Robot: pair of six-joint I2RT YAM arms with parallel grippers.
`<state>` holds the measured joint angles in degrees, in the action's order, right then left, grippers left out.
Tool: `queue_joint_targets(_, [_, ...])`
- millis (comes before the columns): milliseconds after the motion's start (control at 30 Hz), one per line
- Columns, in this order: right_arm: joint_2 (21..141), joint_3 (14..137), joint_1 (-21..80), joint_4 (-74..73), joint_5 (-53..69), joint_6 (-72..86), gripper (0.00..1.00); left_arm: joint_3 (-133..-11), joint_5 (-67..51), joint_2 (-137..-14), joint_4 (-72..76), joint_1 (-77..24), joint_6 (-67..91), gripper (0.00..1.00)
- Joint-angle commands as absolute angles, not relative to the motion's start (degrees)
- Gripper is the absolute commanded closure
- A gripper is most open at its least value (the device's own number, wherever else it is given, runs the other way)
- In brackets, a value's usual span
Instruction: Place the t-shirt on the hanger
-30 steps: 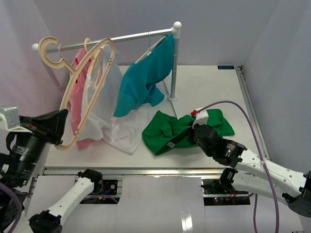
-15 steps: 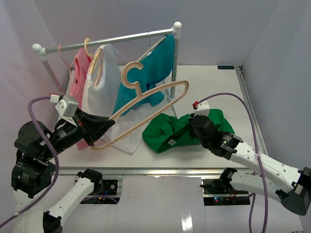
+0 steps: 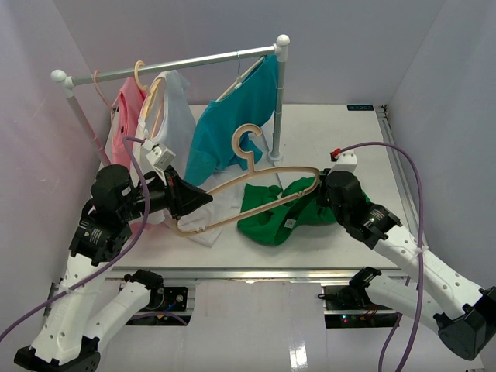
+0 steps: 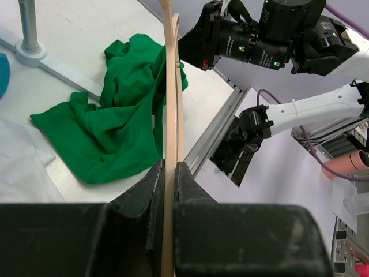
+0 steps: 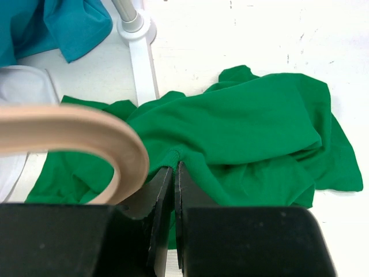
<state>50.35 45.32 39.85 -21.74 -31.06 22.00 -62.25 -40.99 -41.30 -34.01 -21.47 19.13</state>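
The green t-shirt (image 3: pixel 273 217) lies crumpled on the table right of centre; it also shows in the left wrist view (image 4: pixel 112 124) and the right wrist view (image 5: pixel 253 138). My left gripper (image 3: pixel 203 200) is shut on the beige hanger (image 3: pixel 252 198) at its left end, holding it above the table with its right tip over the shirt. The hanger's bar (image 4: pixel 170 115) runs between the jaws. My right gripper (image 3: pixel 318 198) is shut on a fold of the t-shirt's edge, lifting it slightly; the hanger's rounded end (image 5: pixel 86 135) sits just left of its jaws.
A clothes rail (image 3: pixel 178 62) stands at the back with a pink shirt (image 3: pixel 124 139), a white shirt (image 3: pixel 174 124) and a teal-blue shirt (image 3: pixel 232 124) hanging on it. The rail's right post (image 3: pixel 277 101) and its base (image 5: pixel 134 24) stand just behind the green t-shirt.
My left arm has swung the hanger from the rail's left side rightward and down to the green t-shirt. My right gripper has moved right and lifted the shirt's edge, dragging the cloth with it.
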Motion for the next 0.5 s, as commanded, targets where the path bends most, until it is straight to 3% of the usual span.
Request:
queue_joint_targets(0, [50.45,47.37,37.25,-20.69,-28.6,21.01,0.92,-60.74,-42.8,-40.61,-28.22,-21.27,19.51,1.0])
queue_joint_targets(267, [50.52,47.78,35.01,-20.65,-26.46,20.73,0.92,-60.68,-40.78,-45.26,-27.13,-23.13,18.81,1.0])
queue_joint_targets(467, [50.91,47.46,33.66,-20.37,-25.88,20.43,0.92,-60.89,-29.83,-48.16,-26.95,-35.58,18.25,1.0])
